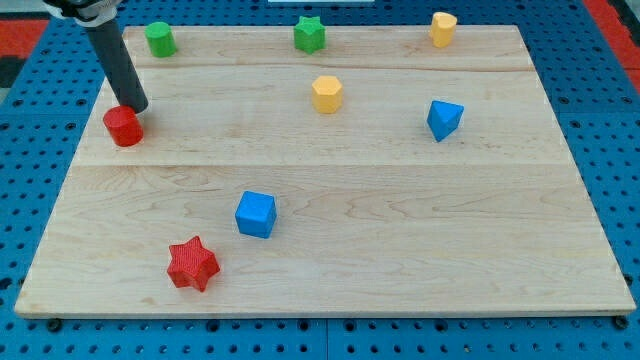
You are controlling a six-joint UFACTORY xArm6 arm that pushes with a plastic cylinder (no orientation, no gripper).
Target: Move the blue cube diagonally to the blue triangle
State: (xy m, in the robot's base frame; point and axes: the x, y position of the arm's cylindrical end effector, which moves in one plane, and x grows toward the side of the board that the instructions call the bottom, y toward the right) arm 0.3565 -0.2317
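The blue cube (255, 214) sits on the wooden board at the lower middle-left. The blue triangle (444, 119) sits at the right, upper part of the board, far from the cube. My tip (136, 106) is at the view's left, touching or just above the red cylinder (123, 126). The rod slants up to the view's top left. The tip is well up and left of the blue cube.
A red star (192, 264) lies below-left of the cube. A yellow hexagon block (327, 94) is at centre top. A green cylinder (160, 39), a green star (310, 34) and a yellow block (443, 28) line the top edge. The board (400, 260) lies on a blue pegboard.
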